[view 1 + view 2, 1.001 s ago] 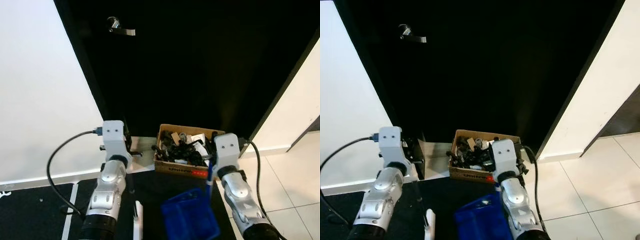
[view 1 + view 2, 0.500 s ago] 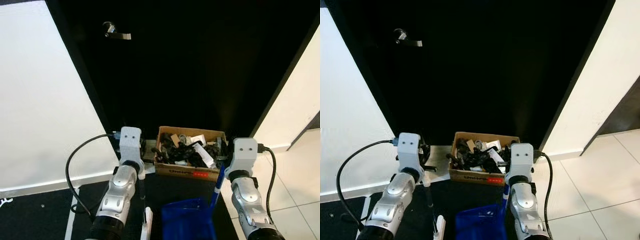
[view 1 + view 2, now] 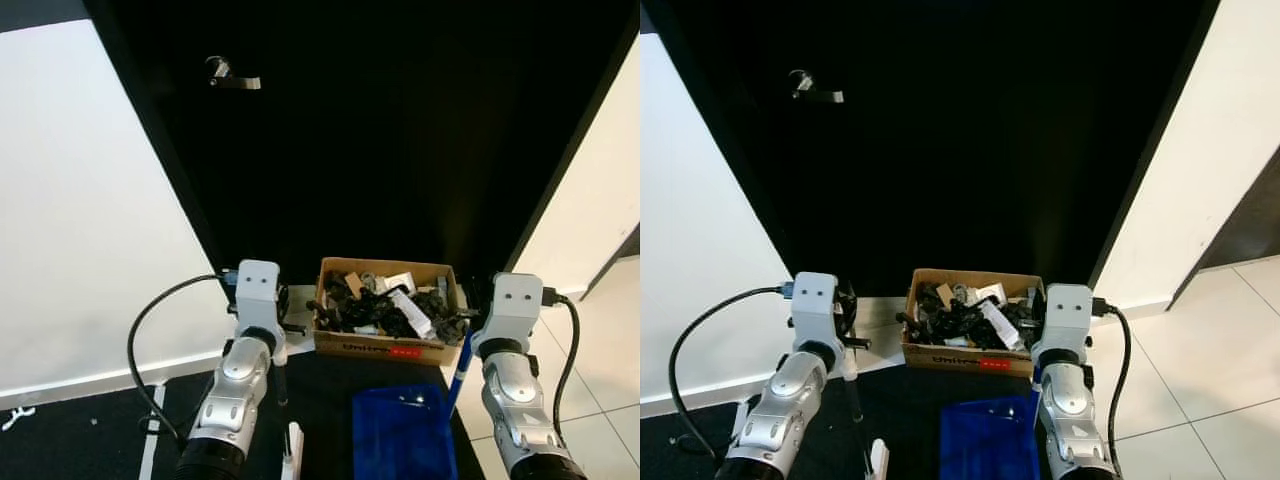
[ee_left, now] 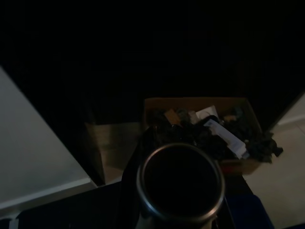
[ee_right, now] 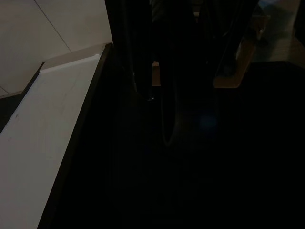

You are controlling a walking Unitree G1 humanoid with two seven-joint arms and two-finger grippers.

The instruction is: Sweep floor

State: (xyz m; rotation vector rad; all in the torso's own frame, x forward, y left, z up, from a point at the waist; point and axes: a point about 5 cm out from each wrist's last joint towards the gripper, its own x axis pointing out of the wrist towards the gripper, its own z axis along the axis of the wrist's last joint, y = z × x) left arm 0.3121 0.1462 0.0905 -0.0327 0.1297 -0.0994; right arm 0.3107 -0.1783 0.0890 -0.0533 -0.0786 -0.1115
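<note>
While I look down at the cardboard box that stands against the black door, both tools sit on my side of it. The blue dustpan lies on the dark floor just in front of the box. Its blue handle rises slanted toward the right arm, so this arm is the nearer one to it. In front of the box's left corner, a thin dark broom stick runs almost upright below the left arm, with a white part at its low end, cut off by the picture edge.

The left gripper and the right gripper are clamped on these handles. The left wrist view is dark and gives a round tube end very close, probably the stick top. The right wrist view is too dark to read. What dirt must be swept I cannot make out; I judge the sweep must go along the floor toward the dustpan mouth.
</note>
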